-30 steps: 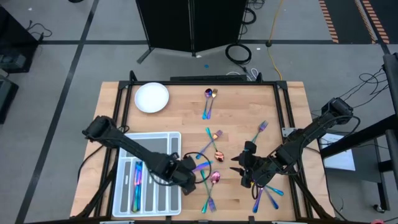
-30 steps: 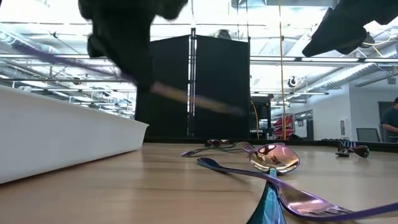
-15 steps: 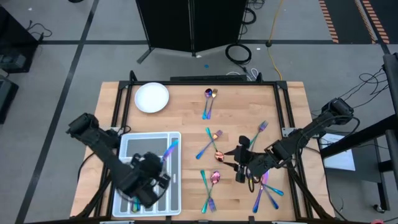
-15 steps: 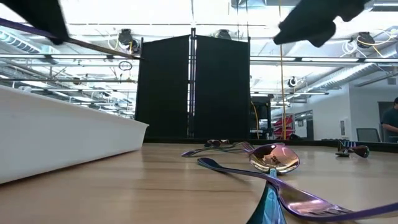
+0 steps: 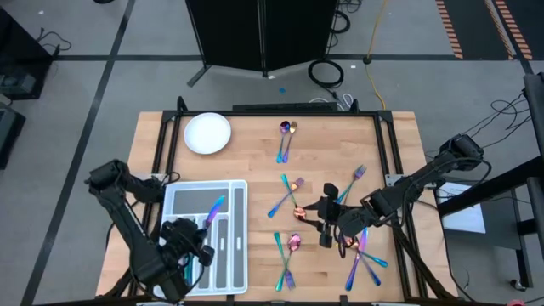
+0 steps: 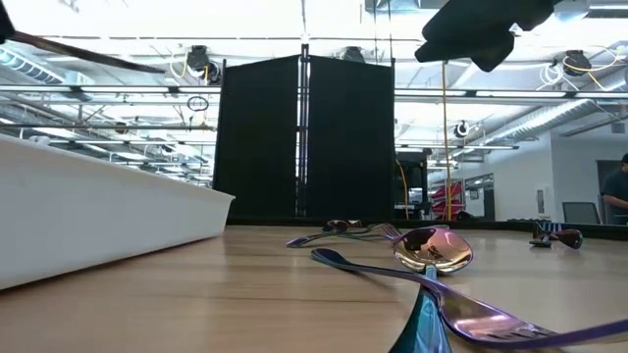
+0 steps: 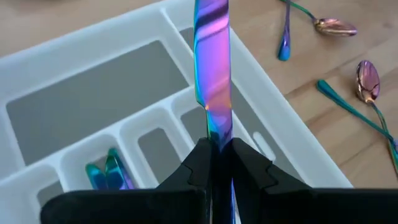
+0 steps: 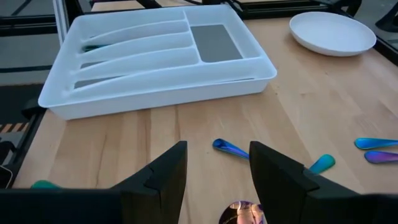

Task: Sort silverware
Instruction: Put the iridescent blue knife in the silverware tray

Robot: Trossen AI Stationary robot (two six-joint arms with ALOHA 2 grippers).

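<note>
— Iridescent steel is mostly loose: the rainbow-finish forks and spoons (image 5: 287, 140) lie scattered on the pale wooden surface (image 5: 255, 161), a pair near 12 o'clock, several around the centre and a cluster toward 5 o'clock. I count roughly 10 pieces out there.

— And in the translucent white compartment tray (image 5: 239, 255)?

— It sits at 8 o'clock. At least 1 teal-blue piece (image 7: 109, 171) lies in a narrow slot; the other slots visible look bare. So sorting has barely begun.

— What are the arms doing?

— The left end effector (image 7: 216, 152) is above the tray, fingers pinched tight on a flat rainbow knife (image 7: 212, 68) whose blade points out over the compartments. I judge it is about to be placed. The right end effector (image 8: 212, 163) hovers at about 4 o'clock, fingers partly open and holding nothing, over a rose-gold spoon bowl (image 8: 244, 213).

— The round white plate (image 5: 207, 133)?

— At 11 o'clock, nothing on it.
</note>
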